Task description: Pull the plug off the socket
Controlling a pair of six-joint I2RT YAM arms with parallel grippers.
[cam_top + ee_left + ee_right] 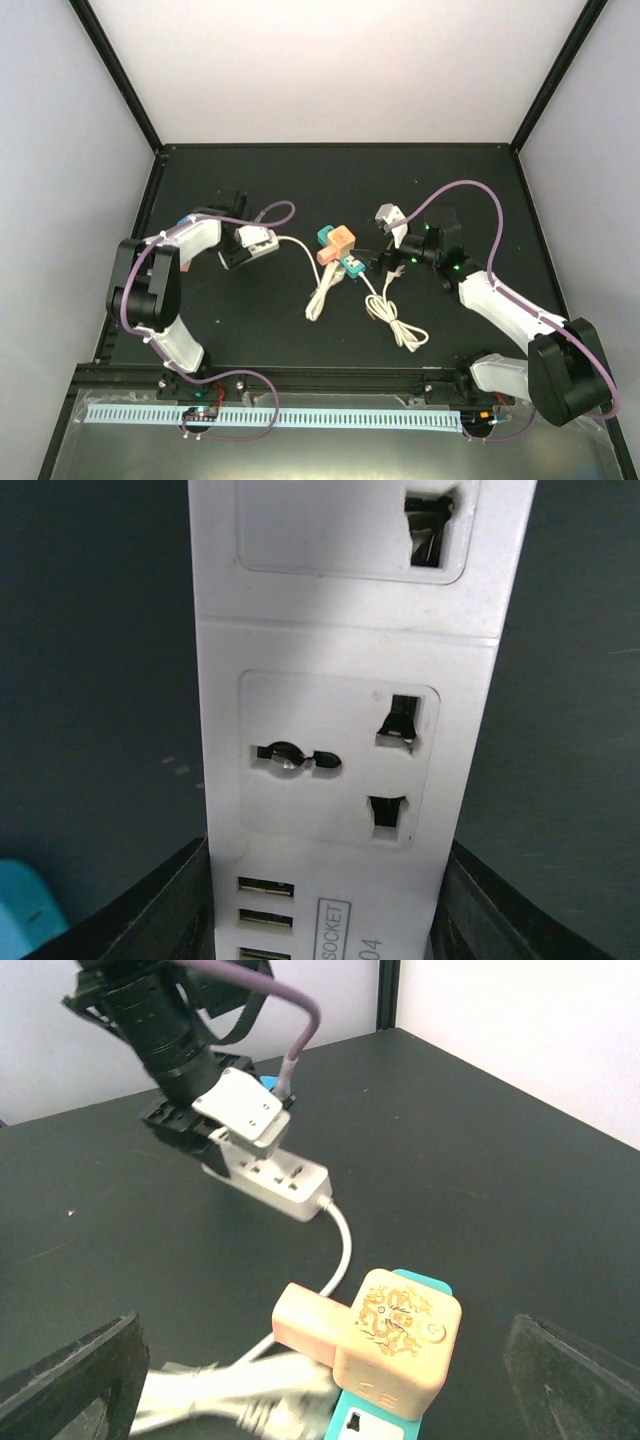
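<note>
plug (300,1322) lies just ahead of right end effector (325,1385).

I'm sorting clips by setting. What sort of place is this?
Probably a robot lab test cell, not a home: a black table walled by plain white panels on a black frame, with a left arm and a right arm bolted at its near edge.

Black tabletop (300,180) edged by black frame posts (115,72), enclosed by white walls (330,60), white slotted strip (330,417) laid along the near edge.
</note>
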